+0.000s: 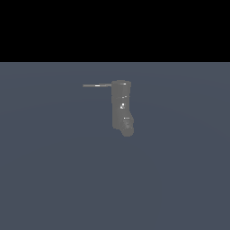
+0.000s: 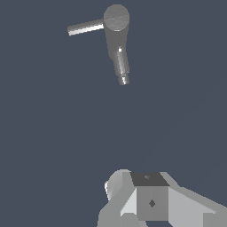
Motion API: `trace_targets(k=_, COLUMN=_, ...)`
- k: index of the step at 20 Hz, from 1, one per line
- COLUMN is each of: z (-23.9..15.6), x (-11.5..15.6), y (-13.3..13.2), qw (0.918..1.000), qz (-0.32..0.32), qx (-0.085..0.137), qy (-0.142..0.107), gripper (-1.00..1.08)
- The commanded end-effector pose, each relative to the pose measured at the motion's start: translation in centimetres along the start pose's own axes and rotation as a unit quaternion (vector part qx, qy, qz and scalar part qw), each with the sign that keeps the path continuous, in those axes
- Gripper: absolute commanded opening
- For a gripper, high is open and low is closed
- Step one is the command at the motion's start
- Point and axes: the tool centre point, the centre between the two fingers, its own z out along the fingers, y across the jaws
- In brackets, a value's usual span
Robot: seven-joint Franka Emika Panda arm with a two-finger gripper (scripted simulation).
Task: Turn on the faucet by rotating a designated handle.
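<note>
The faucet [image 1: 121, 108] is a small dark grey stubby cylinder with a rounded, bent lower end, standing on the flat blue-grey ground. Its handle [image 1: 96, 85] is a thin grey rod sticking out from the top toward the exterior view's left. In the wrist view the faucet [image 2: 117, 35] and its handle [image 2: 85, 28] lie well away from my gripper [image 2: 148, 186]. The gripper shows there only as a pale blocky mass with a dark face. Its fingers sit together with no gap, and it holds nothing. The arm and gripper are out of the exterior view.
Flat blue-grey ground [image 1: 54, 179] surrounds the faucet on all sides. A black band fills the top of the exterior view. No other object is in view.
</note>
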Motion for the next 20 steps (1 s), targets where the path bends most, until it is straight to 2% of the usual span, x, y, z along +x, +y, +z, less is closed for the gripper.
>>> trace_targets(k=1, z=0.0, x=0.0, y=0.0, qw=1.0, qz=0.0, qx=0.0, qy=0.0, gripper=-1.0)
trace_targets(k=10, z=0.8, x=0.5, y=-1.0, qw=0.9998, qz=0.02, qx=0.0, qy=0.001, gripper=-1.0)
trace_targets(k=20, z=3.7, x=2.5, y=-4.4, qw=0.9961, qz=0.089, qx=0.0, qy=0.002, gripper=-1.0)
